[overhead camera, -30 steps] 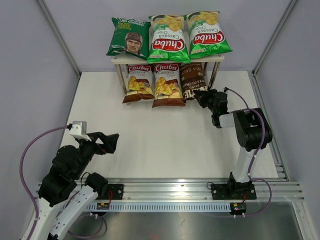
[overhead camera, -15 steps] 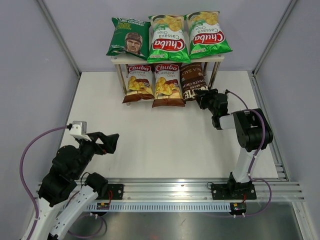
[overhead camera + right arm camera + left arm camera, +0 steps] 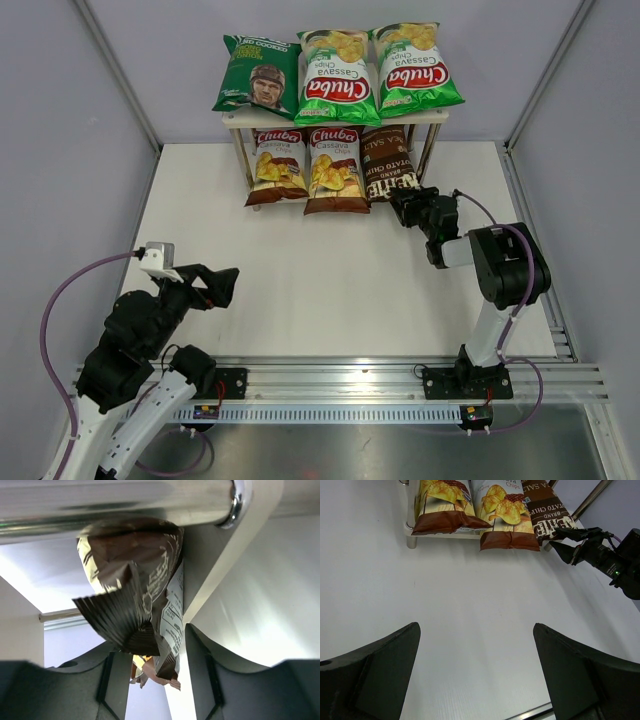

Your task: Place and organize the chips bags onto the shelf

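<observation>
The shelf [image 3: 232, 117] stands at the back of the table. On its top board lie the dark green bag with a man's face [image 3: 258, 75] and two bright green Chuba bags [image 3: 337, 75] [image 3: 415, 68]. The lower board holds two brown-and-white Chuba bags [image 3: 278, 165] [image 3: 336, 168] and the dark brown Kettle bag [image 3: 388, 162] at the right. My right gripper [image 3: 402, 207] is open just in front of the Kettle bag. In the right wrist view the bag's crimped end [image 3: 135, 570] hangs between my spread fingers [image 3: 157, 680] with gaps on both sides. My left gripper [image 3: 215, 285] is open and empty near the front left.
A silver shelf leg [image 3: 100, 500] and the edge of the cream board [image 3: 215, 555] are close above my right fingers. The left wrist view shows white table [image 3: 470, 590] between my open fingers [image 3: 476, 626], with the right gripper [image 3: 567, 542] by the Kettle bag [image 3: 547, 515]. Grey walls enclose the table.
My right gripper has drawn back a little from the shelf toward the near right, leaving the Kettle bag on the lower board. The left arm has not moved.
</observation>
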